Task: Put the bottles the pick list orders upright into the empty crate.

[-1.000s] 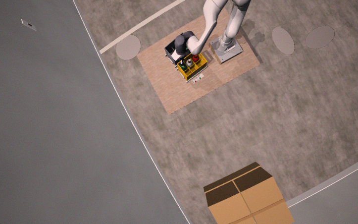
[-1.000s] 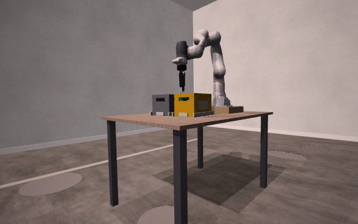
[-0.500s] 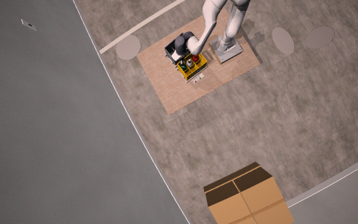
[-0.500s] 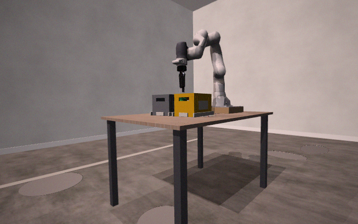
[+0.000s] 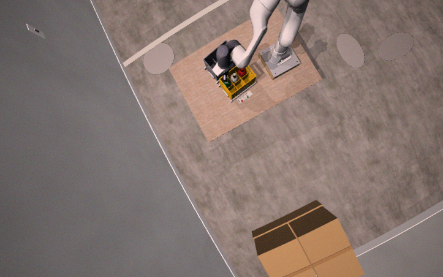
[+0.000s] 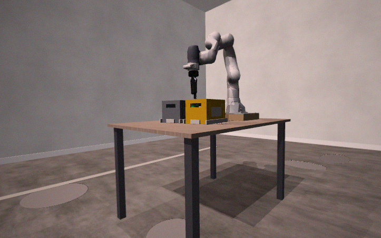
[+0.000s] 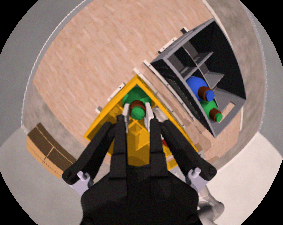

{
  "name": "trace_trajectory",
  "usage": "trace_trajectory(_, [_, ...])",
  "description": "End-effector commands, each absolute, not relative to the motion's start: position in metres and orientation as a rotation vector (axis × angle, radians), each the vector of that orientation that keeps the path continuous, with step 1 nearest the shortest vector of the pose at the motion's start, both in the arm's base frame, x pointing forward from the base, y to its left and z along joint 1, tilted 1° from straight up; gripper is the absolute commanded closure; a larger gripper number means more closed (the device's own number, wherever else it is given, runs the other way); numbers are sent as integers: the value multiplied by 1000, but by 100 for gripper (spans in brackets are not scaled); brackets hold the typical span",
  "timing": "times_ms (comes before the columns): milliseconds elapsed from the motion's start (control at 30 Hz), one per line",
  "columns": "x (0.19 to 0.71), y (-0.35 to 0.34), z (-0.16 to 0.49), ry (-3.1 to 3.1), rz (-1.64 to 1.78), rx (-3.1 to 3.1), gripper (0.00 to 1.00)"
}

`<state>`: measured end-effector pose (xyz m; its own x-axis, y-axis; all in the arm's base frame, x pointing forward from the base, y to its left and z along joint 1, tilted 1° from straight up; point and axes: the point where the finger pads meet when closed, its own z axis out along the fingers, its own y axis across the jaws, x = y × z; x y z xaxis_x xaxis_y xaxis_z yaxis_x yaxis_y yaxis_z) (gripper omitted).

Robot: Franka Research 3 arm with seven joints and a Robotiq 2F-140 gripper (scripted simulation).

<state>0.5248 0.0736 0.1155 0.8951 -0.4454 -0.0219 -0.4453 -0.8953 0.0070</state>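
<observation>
The yellow crate [image 5: 244, 89] [image 6: 196, 113] stands level. My gripper [image 5: 225, 76] [image 6: 194, 97] [image 7: 137, 108] is shut on the neck of a green bottle [image 5: 227, 83] [image 6: 194, 105] [image 7: 136, 94], which is upright inside a corner compartment. Beside it in the same row stand a white bottle [image 5: 234, 78] and a red bottle [image 5: 241, 72]. The grey crate [image 6: 166, 113] [image 7: 169, 75] stands level alongside, holding a blue bottle [image 7: 194, 84] and another green bottle [image 7: 208, 107]. The pick list [image 5: 244, 97] shows small red and green marks, too small to count surely. Bottle bases are hidden.
Pale low strips edge both crates on the table [image 5: 199, 103] [image 6: 156, 127]. The crates stand close together with a narrow gap. The robot's base plate [image 5: 280, 67] is near the yellow crate. A cardboard box [image 5: 306, 237] lies far off.
</observation>
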Motion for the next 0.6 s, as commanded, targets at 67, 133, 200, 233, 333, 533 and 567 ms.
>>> trace_trajectory(67, [529,74,115,-728,-18,3056,100])
trace_trajectory(133, [529,74,114,-728,-18,3056,100])
trace_trajectory(200, [529,74,113,-728,-18,3056,100])
trace_trajectory(233, [529,74,112,-728,-18,3056,100])
trace_trajectory(333, [529,74,111,-728,-18,3056,100])
trace_trajectory(533, [529,74,109,-728,-18,3056,100])
trace_trajectory(567, [529,74,108,-728,-18,3056,100])
